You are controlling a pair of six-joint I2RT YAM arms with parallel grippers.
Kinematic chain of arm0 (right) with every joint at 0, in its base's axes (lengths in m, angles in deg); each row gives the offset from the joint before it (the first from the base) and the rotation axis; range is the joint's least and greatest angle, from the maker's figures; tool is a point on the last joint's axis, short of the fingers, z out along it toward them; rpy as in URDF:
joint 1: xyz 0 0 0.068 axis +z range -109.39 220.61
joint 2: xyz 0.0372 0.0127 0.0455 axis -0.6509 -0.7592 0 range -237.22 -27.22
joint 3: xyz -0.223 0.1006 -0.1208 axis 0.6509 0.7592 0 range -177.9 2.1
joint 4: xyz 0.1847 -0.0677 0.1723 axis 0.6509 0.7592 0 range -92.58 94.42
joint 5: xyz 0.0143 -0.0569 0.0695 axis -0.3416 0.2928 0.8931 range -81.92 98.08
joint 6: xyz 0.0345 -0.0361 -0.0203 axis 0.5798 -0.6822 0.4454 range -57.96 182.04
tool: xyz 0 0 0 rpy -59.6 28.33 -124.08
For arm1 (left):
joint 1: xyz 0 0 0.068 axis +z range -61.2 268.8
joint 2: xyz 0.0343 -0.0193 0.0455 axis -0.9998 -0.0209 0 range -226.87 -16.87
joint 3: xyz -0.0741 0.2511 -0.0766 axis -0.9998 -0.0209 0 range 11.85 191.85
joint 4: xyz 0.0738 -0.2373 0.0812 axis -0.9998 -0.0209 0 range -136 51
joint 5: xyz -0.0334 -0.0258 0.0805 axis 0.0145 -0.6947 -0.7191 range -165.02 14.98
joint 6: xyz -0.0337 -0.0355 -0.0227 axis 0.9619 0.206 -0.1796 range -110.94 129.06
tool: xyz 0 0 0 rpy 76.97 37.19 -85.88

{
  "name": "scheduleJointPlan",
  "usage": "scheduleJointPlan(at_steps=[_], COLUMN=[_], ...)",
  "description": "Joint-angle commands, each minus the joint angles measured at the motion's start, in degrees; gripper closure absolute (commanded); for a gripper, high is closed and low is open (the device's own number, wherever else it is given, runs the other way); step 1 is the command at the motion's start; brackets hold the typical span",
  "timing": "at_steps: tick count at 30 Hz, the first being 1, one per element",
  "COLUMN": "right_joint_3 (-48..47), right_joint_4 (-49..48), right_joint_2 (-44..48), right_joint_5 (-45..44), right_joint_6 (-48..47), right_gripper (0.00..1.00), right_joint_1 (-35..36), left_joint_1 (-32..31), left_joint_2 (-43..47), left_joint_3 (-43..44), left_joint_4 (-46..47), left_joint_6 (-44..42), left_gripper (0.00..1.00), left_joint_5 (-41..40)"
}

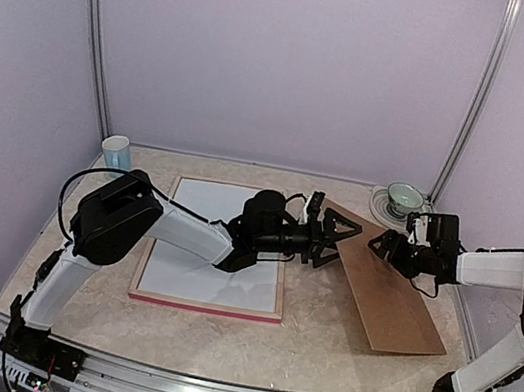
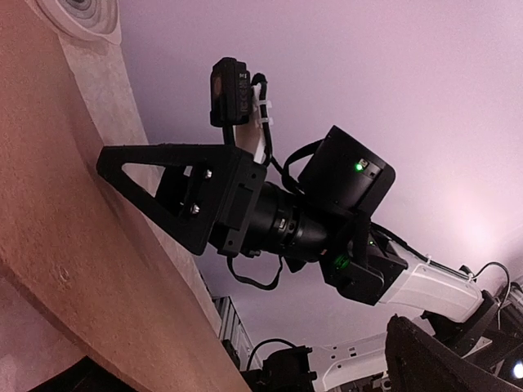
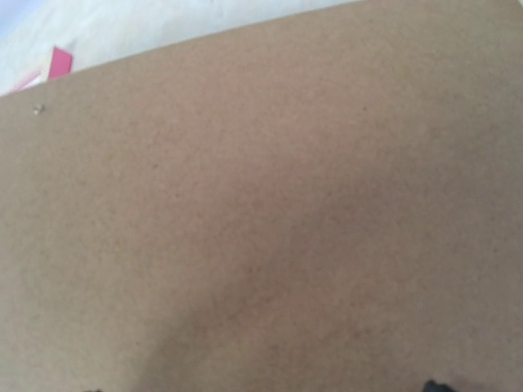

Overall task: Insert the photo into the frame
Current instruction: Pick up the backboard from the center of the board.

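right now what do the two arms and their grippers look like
The left arm and right arm have white shells, black joints and black bases. The left gripper and right gripper are black with cut-out triangular fingers. Black cables loop along them; green lights glow on the right wrist.

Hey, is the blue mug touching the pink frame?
Apart. The top view shows a strip of bare table between the blue mug and the far left corner of the pink frame.
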Motion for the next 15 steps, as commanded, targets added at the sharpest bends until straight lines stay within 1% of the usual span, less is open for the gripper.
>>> scheduleJointPlan(at_steps=[1, 11, 15], right_joint_3=[1.11, 1.54, 1.58], right_joint_4=[9.56, 9.65, 10.44], right_joint_2=[-1.32, -0.64, -0.28], right_joint_5=[5.71, 5.67, 4.26], right_joint_6=[0.25, 0.54, 0.39], right_gripper=[0.16, 0.16, 0.16], right_joint_1=[2.47, 2.47, 2.47], left_joint_1=[-1.26, -1.05, -0.82], left_joint_2=[3.13, 2.7, 3.42], left_joint_3=[-0.09, 0.02, -1.1], left_joint_4=[-2.4, -3.14, -1.02], left_joint_6=[-3.29, -2.46, -2.05], left_gripper=[0.01, 0.01, 0.02], left_joint_5=[-3.46, -2.91, -2.98])
